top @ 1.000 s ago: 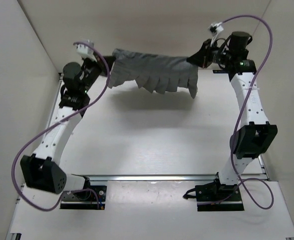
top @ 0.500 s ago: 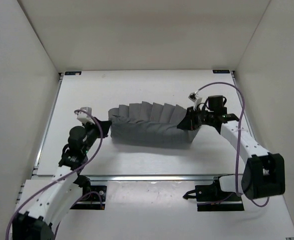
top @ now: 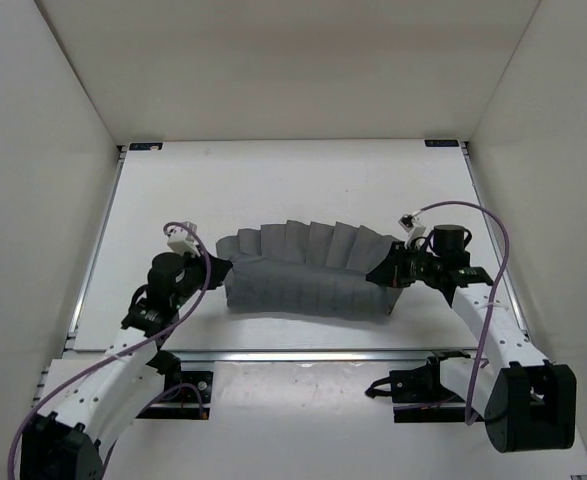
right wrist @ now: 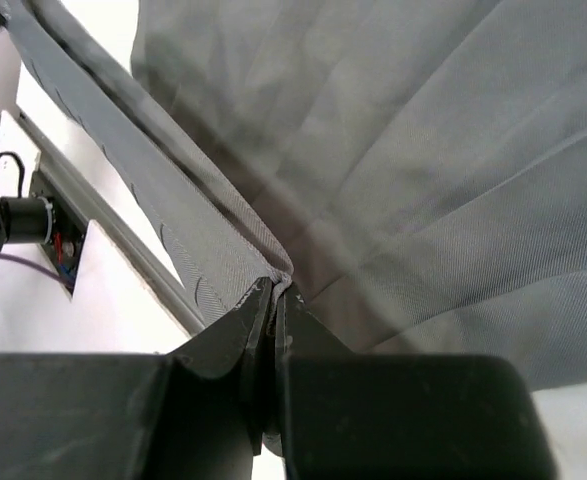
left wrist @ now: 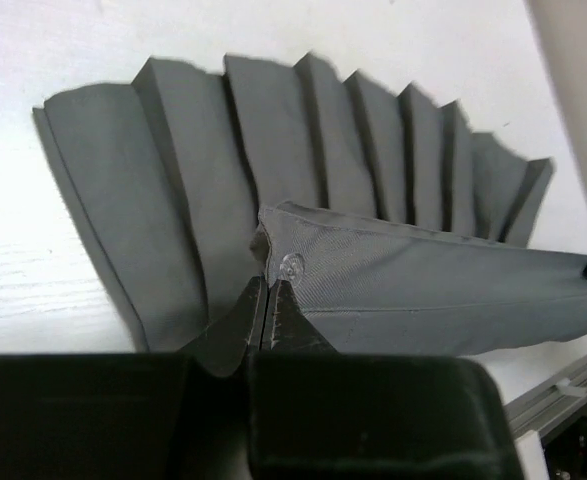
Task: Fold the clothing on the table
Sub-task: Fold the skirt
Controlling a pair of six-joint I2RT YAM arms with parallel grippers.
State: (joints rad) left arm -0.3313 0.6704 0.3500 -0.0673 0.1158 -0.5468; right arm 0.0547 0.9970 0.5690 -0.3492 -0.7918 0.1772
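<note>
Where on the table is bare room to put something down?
Free: the far half of the table, from the back wall to the skirt, side wall to side wall. Crowded: the near part by the metal rail, where the left gripper and right gripper pinch the skirt's ends.

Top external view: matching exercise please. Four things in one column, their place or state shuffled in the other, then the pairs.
Things:
1. left gripper
2. right gripper
3. pleated grey skirt
4. metal rail

Place or state:
a. draped on the table between both grippers
b. runs along the table's near edge, just ahead of the arm bases
c. shut on the skirt's right end
d. shut on the skirt's left end

Pairs: 1-d, 2-c, 3-a, 4-b
</note>
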